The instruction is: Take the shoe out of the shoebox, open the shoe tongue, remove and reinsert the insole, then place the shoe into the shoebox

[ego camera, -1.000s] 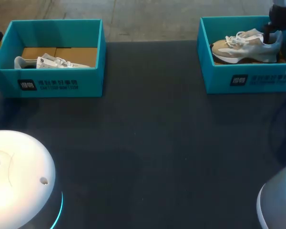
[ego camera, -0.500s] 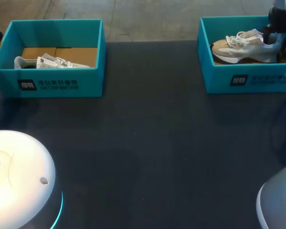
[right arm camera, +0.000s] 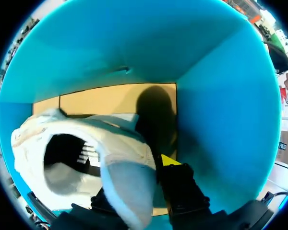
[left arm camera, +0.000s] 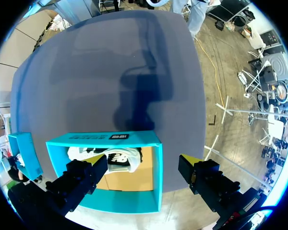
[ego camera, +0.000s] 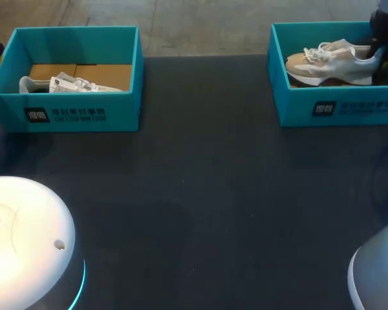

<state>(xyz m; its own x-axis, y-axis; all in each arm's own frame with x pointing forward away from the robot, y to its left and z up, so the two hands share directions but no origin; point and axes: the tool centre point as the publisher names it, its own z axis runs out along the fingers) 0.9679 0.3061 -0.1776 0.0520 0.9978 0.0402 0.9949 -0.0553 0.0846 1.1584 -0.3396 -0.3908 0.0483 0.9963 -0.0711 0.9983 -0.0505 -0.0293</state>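
Head view | laced beige-white shoe (ego camera: 333,64) | rectangular teal cardboard shoebox (ego camera: 365,111)

Your right end effector (right arm camera: 141,175) is pinching the shoe (right arm camera: 116,136) by its heel inside the teal shoebox (right arm camera: 221,96). You are seeing one yellow fingertip (right arm camera: 169,160) pressing against the heel, with brown cardboard lining (right arm camera: 110,100) showing beneath.

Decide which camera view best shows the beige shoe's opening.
The right wrist view: the beige shoe looms close, collar opening facing the camera, heel at the right claw. The head view shows it small, side-on in the right shoebox. The left wrist view misses it.
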